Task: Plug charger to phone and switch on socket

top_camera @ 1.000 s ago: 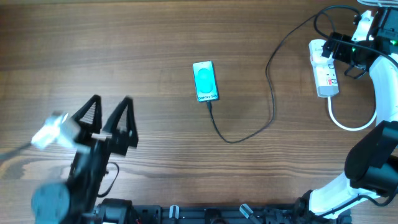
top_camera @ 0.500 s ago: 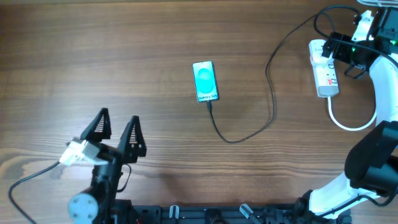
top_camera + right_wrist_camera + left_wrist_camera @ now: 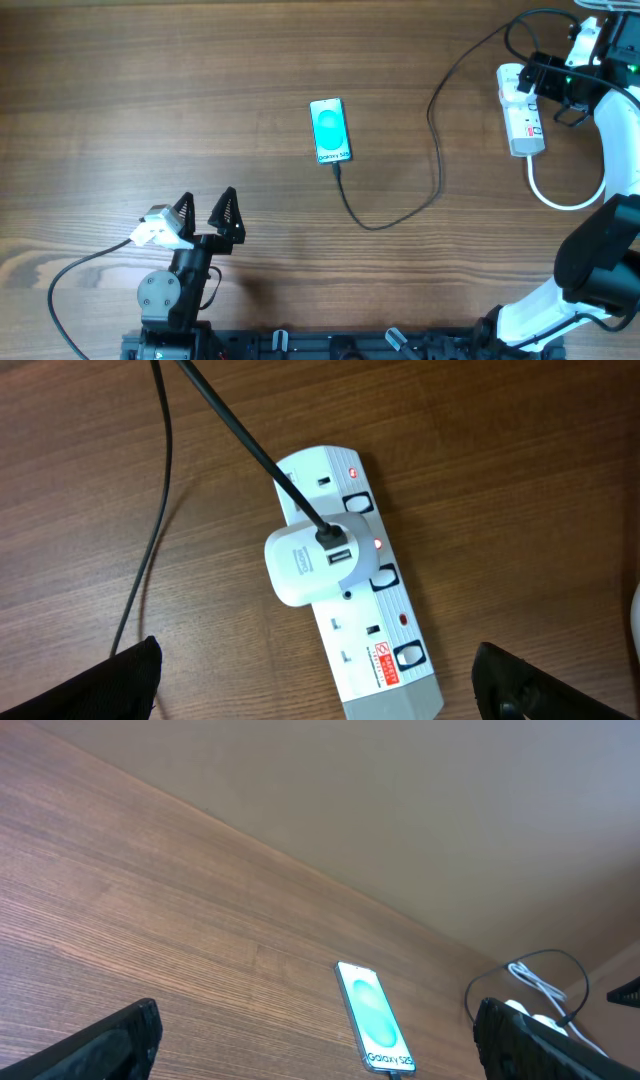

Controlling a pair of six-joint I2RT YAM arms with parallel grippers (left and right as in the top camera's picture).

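Note:
The phone [image 3: 330, 130] lies flat at the table's middle, teal screen up, with "Galaxy S25" text; it also shows in the left wrist view [image 3: 374, 1030]. The thin black charger cable [image 3: 436, 165] runs from the phone's near end, where its plug tip [image 3: 337, 168] sits, in a loop to the white adapter [image 3: 312, 563] plugged into the socket strip [image 3: 523, 122] at the far right. In the right wrist view the socket [image 3: 365, 625] shows two lit red lamps. My right gripper [image 3: 318, 685] is open above the socket. My left gripper [image 3: 205, 215] is open and empty near the front left.
A thick white cable [image 3: 552, 195] curves from the socket's near end under the right arm's forearm. A thin black lead [image 3: 75, 275] trails from the left wrist across the front left of the wooden table [image 3: 200, 90].
The left arm has drawn back toward the front edge and folded down, its open gripper moving right and shrinking in view. The right arm, phone, cable and socket have not moved.

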